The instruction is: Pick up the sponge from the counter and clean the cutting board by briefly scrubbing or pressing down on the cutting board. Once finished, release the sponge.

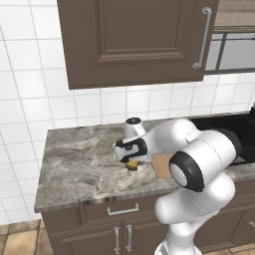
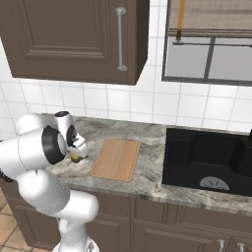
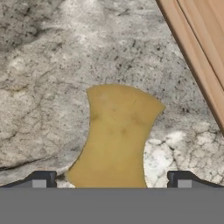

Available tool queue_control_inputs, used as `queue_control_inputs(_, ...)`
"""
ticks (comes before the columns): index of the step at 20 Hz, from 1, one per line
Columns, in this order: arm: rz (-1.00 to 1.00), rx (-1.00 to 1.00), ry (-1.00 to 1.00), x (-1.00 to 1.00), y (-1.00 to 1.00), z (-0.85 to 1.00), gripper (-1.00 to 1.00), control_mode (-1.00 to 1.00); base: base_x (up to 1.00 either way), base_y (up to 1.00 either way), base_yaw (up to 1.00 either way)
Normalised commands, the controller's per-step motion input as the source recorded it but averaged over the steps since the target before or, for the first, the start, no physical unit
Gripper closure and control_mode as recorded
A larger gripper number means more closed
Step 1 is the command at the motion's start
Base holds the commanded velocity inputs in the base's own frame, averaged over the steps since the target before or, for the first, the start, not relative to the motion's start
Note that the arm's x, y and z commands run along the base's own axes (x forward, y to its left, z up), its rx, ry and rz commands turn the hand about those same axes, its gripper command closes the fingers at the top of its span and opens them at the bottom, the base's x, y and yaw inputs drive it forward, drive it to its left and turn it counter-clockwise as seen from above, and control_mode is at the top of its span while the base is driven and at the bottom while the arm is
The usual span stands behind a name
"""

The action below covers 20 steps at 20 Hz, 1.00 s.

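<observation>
Sponge (image 3: 116,135) x1 on counter (image 3: 43,65) | cutting board (image 3: 201,48) x1 | gripper (image 3: 111,179) spread, straddling sponge

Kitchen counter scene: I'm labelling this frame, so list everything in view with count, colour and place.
sponge: one, mustard yellow, on counter beside the board, between the open fingertips.
cutting board: one, light tan wood, flat on counter left of sink.
counter: one, grey-beige marble, above brown drawers.
sink: one, black, set in counter at right.
wall cabinet: one, brown, above counter.
window: one, above sink.
gripper: one, dark-tipped, open, low over the sponge.
</observation>
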Motion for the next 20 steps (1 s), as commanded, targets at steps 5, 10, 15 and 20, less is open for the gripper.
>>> queue_control_inputs(5,-0.02,0.00,0.00,0.07,-0.01,-0.07,-1.00,-1.00,0.00,0.00,0.00)
queue_control_inputs(10,-0.02,-0.01,0.00,0.10,-0.03,-0.10,-1.00,-1.00,0.00,0.00,0.00)
queue_control_inputs(15,-0.02,0.00,0.00,0.09,-0.03,-0.05,-1.00,-1.00,0.00,0.00,0.00)
queue_control_inputs(20,-0.02,0.00,0.00,0.10,-0.01,-0.02,-1.00,-1.00,0.00,0.00,0.00)
